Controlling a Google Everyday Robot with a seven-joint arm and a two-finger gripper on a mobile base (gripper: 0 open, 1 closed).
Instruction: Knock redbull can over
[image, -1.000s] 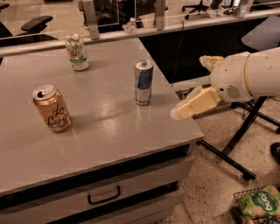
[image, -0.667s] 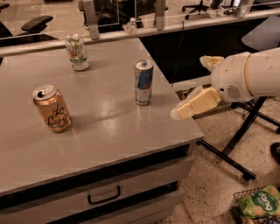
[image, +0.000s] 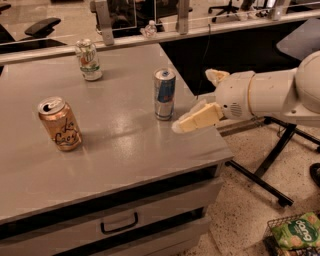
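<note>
The white arm reaches in level from the right; its gripper hangs just right of the upright redbull can, fingers spread apart.

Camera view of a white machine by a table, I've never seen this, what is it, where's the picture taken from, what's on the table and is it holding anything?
The white machine on the right is a robot arm. At its end is the gripper, its two tan fingers spread open and holding nothing, over the right edge of the grey table. The one camera looks down at the table from above; where it is mounted cannot be told. Three drink cans stand upright: the slim blue-and-silver redbull can just left of the gripper, not touching it, an orange-tan can at front left, and a white-and-green can at the back.
</note>
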